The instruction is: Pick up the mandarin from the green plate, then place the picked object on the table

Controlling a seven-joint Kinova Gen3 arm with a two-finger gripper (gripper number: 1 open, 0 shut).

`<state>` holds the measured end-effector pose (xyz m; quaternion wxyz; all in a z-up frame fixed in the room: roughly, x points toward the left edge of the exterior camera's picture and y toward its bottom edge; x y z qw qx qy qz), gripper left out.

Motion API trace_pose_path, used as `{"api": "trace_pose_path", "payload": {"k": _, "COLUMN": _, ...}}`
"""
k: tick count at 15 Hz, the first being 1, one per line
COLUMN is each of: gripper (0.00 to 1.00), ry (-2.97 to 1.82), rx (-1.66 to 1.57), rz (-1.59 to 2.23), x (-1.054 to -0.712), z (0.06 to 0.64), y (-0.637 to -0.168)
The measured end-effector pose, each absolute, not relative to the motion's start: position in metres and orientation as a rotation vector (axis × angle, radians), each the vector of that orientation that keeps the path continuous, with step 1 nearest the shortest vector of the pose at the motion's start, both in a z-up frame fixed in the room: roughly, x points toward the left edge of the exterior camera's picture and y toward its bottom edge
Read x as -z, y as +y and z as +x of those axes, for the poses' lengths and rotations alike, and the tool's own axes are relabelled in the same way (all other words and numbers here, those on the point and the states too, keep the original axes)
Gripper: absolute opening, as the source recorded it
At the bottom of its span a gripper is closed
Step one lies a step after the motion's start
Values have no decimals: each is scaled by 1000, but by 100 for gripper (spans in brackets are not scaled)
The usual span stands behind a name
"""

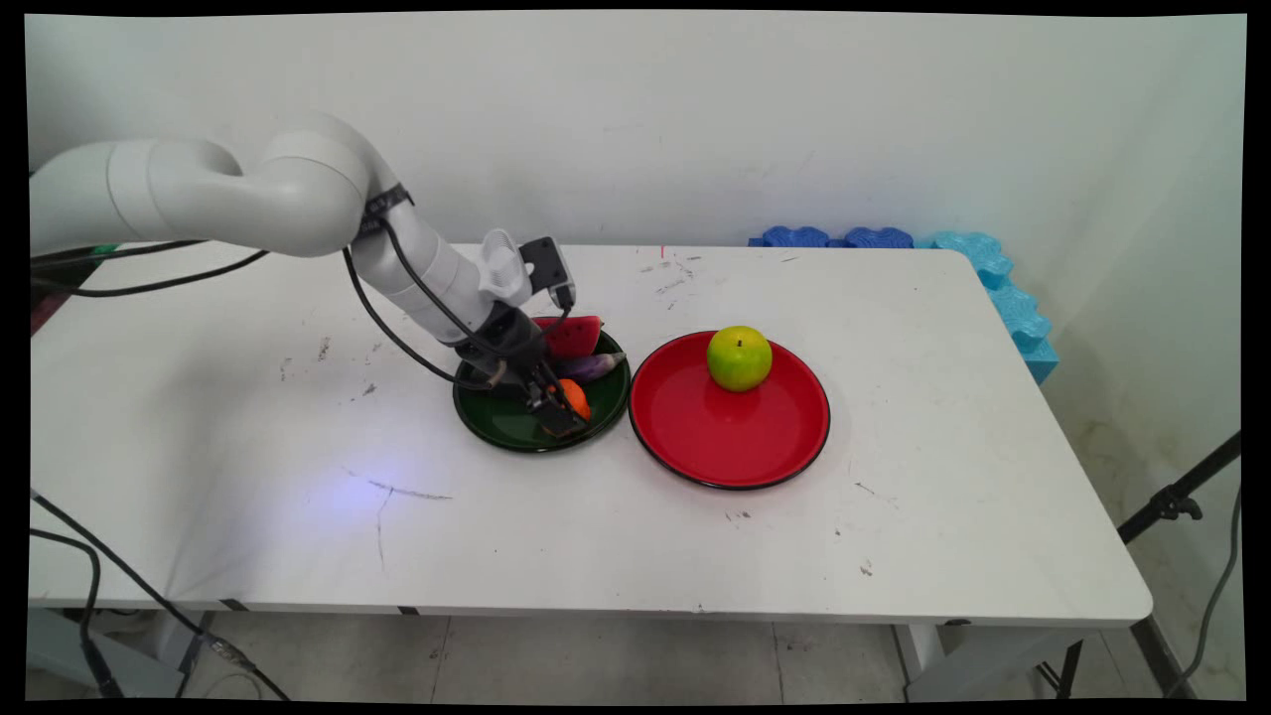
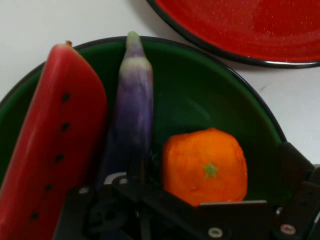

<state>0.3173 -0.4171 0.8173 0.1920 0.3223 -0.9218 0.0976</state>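
My gripper (image 1: 558,409) is lowered into a dark green plate (image 1: 496,422), open, with its fingers on either side of a small orange (image 1: 576,397). In the hand view the orange (image 2: 205,162) sits between the fingers of the gripper (image 2: 217,162), and a strip of green plate (image 2: 220,100) shows between it and the right finger (image 2: 292,160). A purple eggplant (image 1: 593,365) (image 2: 132,110) lies next to the orange. A red watermelon slice (image 1: 574,336) (image 2: 55,140) rests at the plate's far side.
A red plate (image 1: 735,437) (image 2: 250,25) lies just right of the green one and carries a green apple (image 1: 739,357) at its far side. Blue foam pieces (image 1: 993,268) line the table's far right corner. Black cables hang from the arm.
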Motion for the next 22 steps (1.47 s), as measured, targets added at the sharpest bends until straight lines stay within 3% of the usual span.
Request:
{"api": "trace_pose_path", "payload": {"k": 9, "gripper": 100, "ry": -2622, "rx": -242, "rz": 869, "x": -819, "z": 318, "y": -418}}
{"api": "trace_pose_path", "payload": {"k": 10, "gripper": 0, "ry": -2624, "rx": -242, "rz": 865, "x": -820, "z": 318, "y": -419}}
{"api": "trace_pose_path", "payload": {"k": 22, "gripper": 0, "ry": -2647, "rx": -246, "rz": 790, "x": -836, "z": 320, "y": -424}}
